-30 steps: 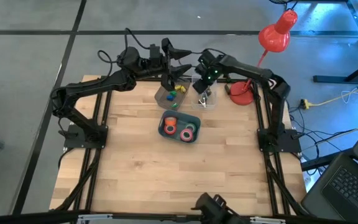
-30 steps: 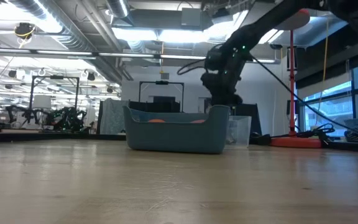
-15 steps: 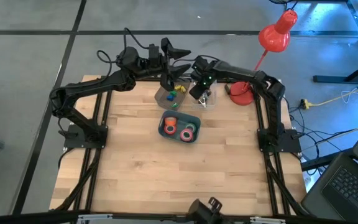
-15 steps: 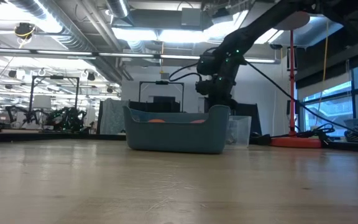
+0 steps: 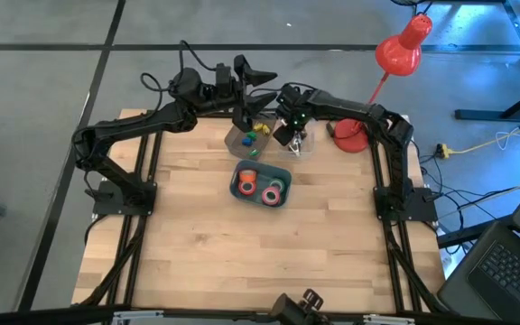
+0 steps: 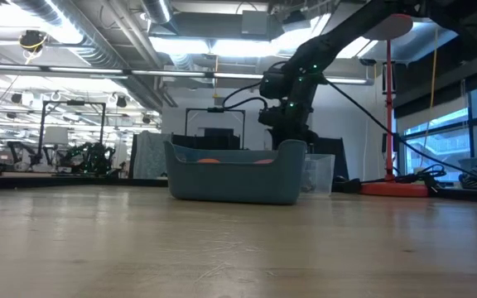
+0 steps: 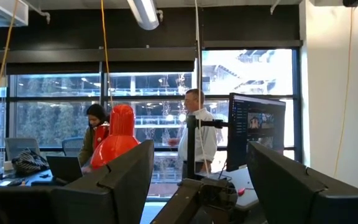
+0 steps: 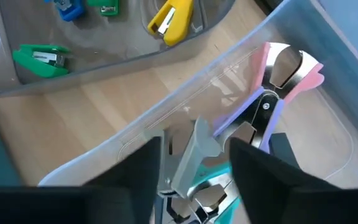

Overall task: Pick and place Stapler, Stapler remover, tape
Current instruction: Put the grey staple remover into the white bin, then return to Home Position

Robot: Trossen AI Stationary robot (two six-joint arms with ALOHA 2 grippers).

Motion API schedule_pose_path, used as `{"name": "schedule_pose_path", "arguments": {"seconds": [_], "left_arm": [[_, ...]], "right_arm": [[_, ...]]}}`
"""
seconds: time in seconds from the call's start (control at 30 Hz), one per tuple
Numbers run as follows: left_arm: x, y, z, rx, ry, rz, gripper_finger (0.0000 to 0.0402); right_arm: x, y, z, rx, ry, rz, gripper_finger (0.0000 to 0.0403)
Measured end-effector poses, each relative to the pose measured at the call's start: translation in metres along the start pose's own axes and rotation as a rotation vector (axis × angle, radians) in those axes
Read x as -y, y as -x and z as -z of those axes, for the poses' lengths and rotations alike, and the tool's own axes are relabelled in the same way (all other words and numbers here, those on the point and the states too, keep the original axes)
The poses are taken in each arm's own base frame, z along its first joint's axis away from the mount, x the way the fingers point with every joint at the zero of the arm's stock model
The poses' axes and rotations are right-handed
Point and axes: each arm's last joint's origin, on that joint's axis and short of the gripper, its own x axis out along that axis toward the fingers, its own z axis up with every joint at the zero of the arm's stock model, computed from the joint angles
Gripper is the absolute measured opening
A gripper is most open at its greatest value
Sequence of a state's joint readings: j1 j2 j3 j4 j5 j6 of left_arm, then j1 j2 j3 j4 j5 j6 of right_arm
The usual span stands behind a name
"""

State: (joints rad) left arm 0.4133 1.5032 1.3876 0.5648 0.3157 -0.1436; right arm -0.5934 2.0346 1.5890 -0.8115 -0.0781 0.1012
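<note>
The right pincer (image 5: 289, 132) hangs spread and empty over the clear bin (image 8: 303, 37) of staple removers (image 8: 272, 93), apparently for sorting, the left pincer (image 5: 245, 116) parted above the staplers (image 8: 42, 57), tape rolls (image 5: 260, 188) sitting in the blue tray (image 5: 283, 171).

No text, label, brand, number or sign is legible anywhere in these views, whether on the table, the bins or the room beyond.

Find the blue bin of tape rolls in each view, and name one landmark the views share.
High view: blue bin, table centre.
Low view: blue bin, middle, before the clear box.
Left wrist view: not in it.
Right wrist view: only its edge, far left.
Shared landmark: red lamp.
</note>
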Motion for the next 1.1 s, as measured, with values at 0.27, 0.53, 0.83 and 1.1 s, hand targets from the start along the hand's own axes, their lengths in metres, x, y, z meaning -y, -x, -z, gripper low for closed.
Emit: {"name": "schedule_pose_path", "arguments": {"seconds": [0.27,0.53,0.83,1.1], "left_arm": [[0.0,0.0,0.0,-0.001,0.028,0.0,0.0246],[0.0,0.0,0.001,-0.009,0.03,-0.001,0.0246],[0.0,0.0,0.002,-0.012,0.031,-0.002,0.0246],[0.0,0.0,0.002,-0.016,0.033,-0.002,0.0246]], "right_arm": [[-0.003,0.022,0.002,0.026,0.0,0.023,0.0275],[-0.028,0.137,0.032,0.219,0.012,0.131,0.0246],[-0.068,0.219,0.1,0.303,-0.106,0.072,0.0114],[-0.084,0.23,0.189,0.501,-0.171,-0.071,0.0008]]}}
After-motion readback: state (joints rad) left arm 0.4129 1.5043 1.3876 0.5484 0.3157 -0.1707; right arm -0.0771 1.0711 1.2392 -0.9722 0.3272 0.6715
